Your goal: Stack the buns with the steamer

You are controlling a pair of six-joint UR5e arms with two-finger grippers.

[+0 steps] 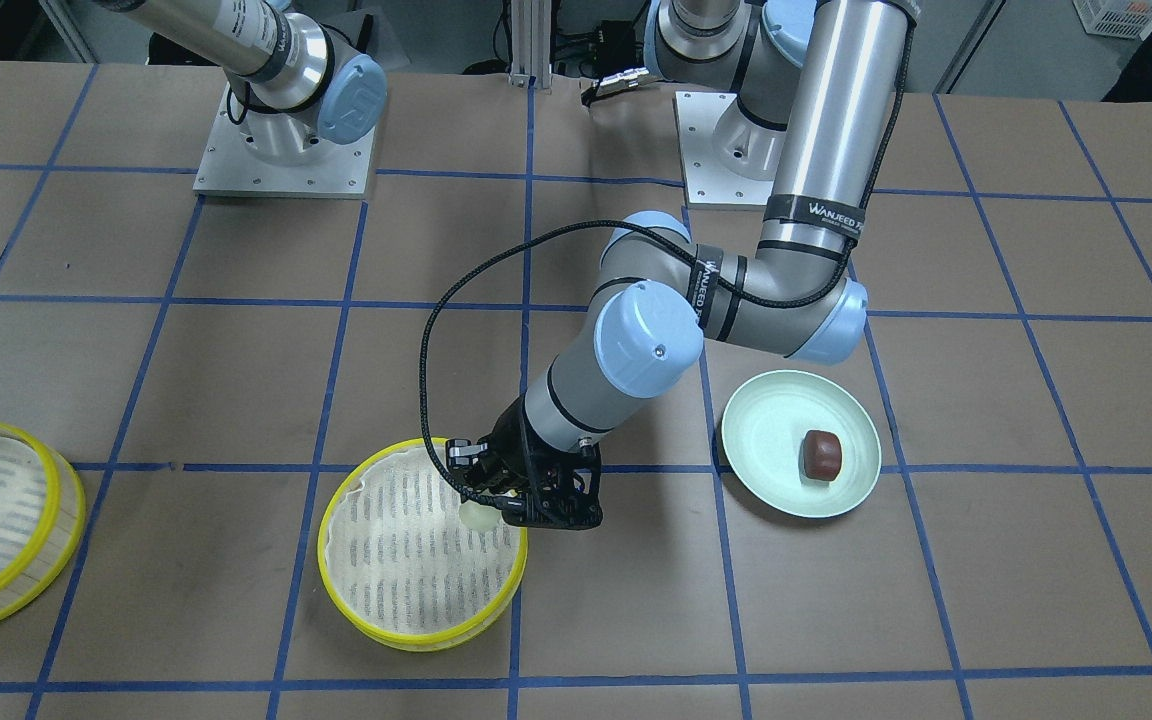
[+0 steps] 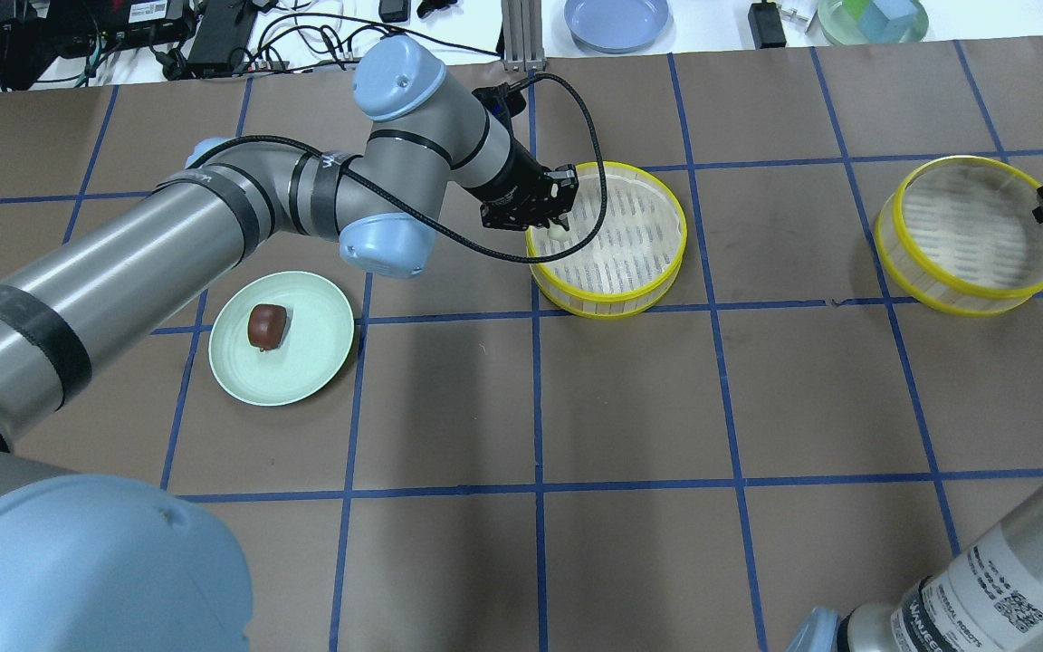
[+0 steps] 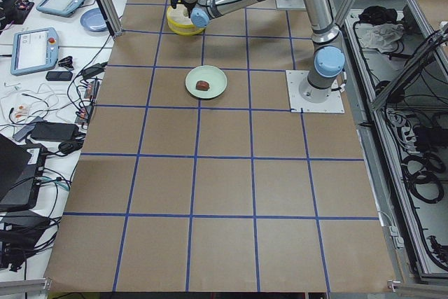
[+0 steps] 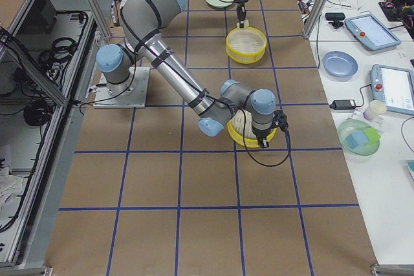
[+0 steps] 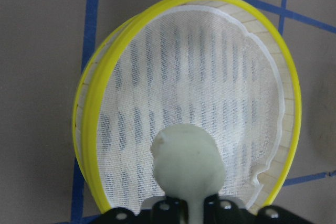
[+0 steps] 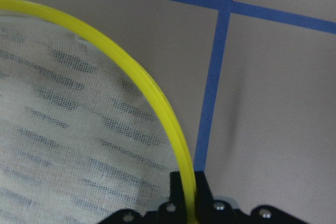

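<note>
a brown table [image 2: 630,407] marked with a blue tape grid, seen from several cameras. the left gripper [image 2: 558,220] is clenched on the cream-white bun [image 5: 186,163], pinching its lower end so the rounded lump sticks out beyond the fingers. it holds the bun over the centre steamer tray [image 2: 621,243], just inside the yellow rim on the side nearest the plate. whether the bun touches the white mesh floor cannot be told.

the dark reddish-brown bun [image 2: 267,325] lies alone on the pale green plate [image 2: 313,362], near the middle of the plate, well apart from both trays.

the 2nd steamer tray [image 2: 965,226] sits on the table far toward the robot's right, apart from the centre tray. the right gripper [image 6: 188,182] is at this tray's outer edge, its 2 fingers closed astride the yellow rim, 1 inside and 1 outside the wall. nothing lies on its mesh floor.
</note>
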